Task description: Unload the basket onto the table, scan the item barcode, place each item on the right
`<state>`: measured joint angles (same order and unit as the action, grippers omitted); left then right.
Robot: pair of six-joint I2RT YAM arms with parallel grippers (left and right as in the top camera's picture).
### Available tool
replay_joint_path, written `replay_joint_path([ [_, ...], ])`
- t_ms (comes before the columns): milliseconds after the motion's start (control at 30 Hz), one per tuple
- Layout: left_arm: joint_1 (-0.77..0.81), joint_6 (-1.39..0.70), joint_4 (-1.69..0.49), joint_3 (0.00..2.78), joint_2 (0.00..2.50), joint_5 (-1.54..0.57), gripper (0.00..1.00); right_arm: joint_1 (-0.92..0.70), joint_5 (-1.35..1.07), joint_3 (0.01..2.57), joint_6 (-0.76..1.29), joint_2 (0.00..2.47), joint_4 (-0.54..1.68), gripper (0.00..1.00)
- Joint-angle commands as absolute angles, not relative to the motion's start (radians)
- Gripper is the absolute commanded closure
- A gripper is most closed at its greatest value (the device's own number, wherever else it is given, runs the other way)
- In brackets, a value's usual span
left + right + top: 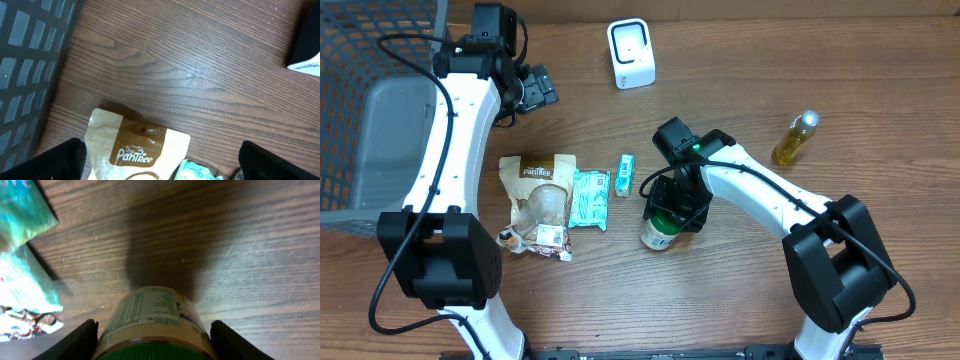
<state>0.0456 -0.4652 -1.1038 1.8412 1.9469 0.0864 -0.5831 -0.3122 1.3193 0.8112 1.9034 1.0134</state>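
Observation:
A jar (658, 232) with a green lid and a pale nutrition label (150, 311) is the item in hand. My right gripper (672, 205) (154, 332) is shut on it, one finger on each side just below the lid. The jar casts a broad shadow on the wood beneath it. No barcode shows on the side facing the wrist camera. The white scanner (631, 53) stands at the back centre, well away from the jar. My left gripper (535, 88) (160, 165) hangs open above the tabletop at the back left, holding nothing.
A brown and cream PanTree pouch (542, 195) (135, 150), a teal packet (588, 197) and a small green box (625, 174) lie left of the jar. A yellow bottle (795, 138) lies at the right. A grey mesh basket (370, 100) fills the left edge.

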Motion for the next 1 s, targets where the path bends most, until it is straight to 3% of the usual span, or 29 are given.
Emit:
replay_joint_path([
  [0,0.046,-0.476,-1.103,1.86,1.934,0.081,0.0,-0.58,-0.27,1.336,0.815,1.874,1.0,0.76],
  [967,0.046,-0.475,-1.103,1.86,1.934,0.081,0.0,-0.58,-0.262,1.336,0.814,1.874,0.974,0.76],
])
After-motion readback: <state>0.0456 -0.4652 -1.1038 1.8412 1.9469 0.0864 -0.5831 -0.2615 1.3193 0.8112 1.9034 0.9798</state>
